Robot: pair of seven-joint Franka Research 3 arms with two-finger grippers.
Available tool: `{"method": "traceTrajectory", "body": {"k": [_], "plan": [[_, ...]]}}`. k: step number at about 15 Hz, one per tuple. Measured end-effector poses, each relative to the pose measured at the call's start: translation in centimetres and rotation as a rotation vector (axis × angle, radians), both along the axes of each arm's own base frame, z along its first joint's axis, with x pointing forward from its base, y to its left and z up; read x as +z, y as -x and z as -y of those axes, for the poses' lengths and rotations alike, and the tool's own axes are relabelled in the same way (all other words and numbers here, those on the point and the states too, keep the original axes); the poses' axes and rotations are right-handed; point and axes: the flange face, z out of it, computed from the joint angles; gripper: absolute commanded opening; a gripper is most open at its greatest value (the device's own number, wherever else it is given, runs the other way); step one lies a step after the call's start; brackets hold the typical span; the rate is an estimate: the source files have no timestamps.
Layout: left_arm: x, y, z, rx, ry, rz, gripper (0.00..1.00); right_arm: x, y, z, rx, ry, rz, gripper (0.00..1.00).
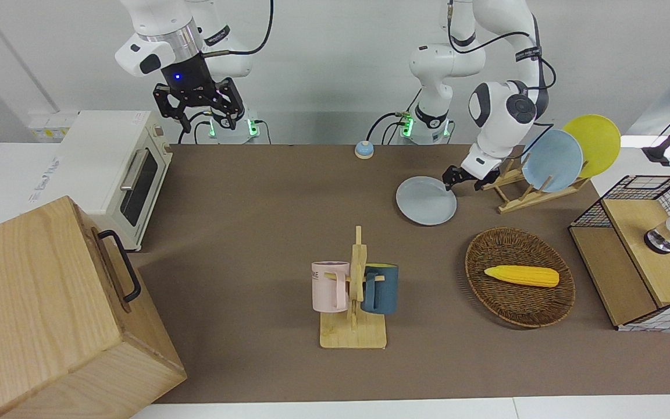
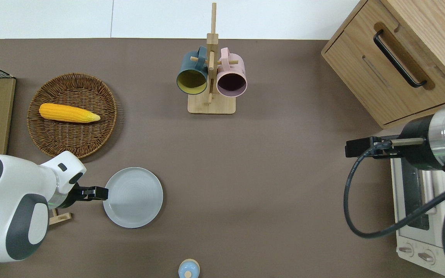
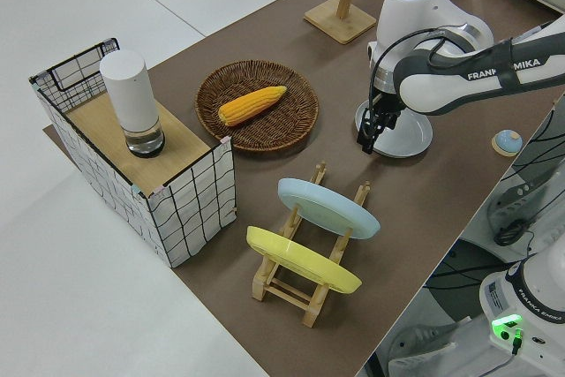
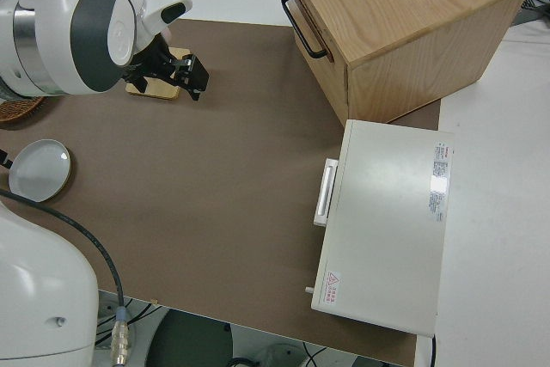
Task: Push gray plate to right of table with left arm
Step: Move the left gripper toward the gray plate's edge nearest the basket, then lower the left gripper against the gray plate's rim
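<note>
The gray plate (image 2: 133,197), round, pale and low-rimmed, is lying flat near the table's (image 2: 269,185) robot-side edge, toward the left arm's end. The left gripper (image 2: 99,193) is meeting its rim; whether its fingers are parted I cannot tell. A wicker basket (image 2: 102,133) is holding a corn cob (image 2: 69,113). The right arm is sitting parked.

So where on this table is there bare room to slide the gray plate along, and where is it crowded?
Bare table stretches from the gray plate toward the toaster oven, nearer the robots than the mug rack. It is crowded around the left gripper, with wicker basket and plate rack.
</note>
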Motion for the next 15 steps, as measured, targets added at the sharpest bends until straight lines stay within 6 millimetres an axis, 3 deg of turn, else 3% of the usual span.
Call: {"method": "traceTrajectory", "body": {"k": [3, 6, 15], "plan": [[-1.8, 1.2, 0.0, -0.001, -0.003, -0.006, 0.92, 0.0, 0.0, 0.0, 0.000, 0.000, 0.000, 0.996], [-2.1, 1.5, 0.1, -0.004, -0.003, -0.012, 0.79, 0.0, 0.0, 0.0, 0.000, 0.000, 0.000, 0.996], [-2.6, 1.9, 0.6, -0.003, 0.007, -0.024, 0.14, 0.0, 0.0, 0.0, 0.000, 0.000, 0.000, 0.996]]}}
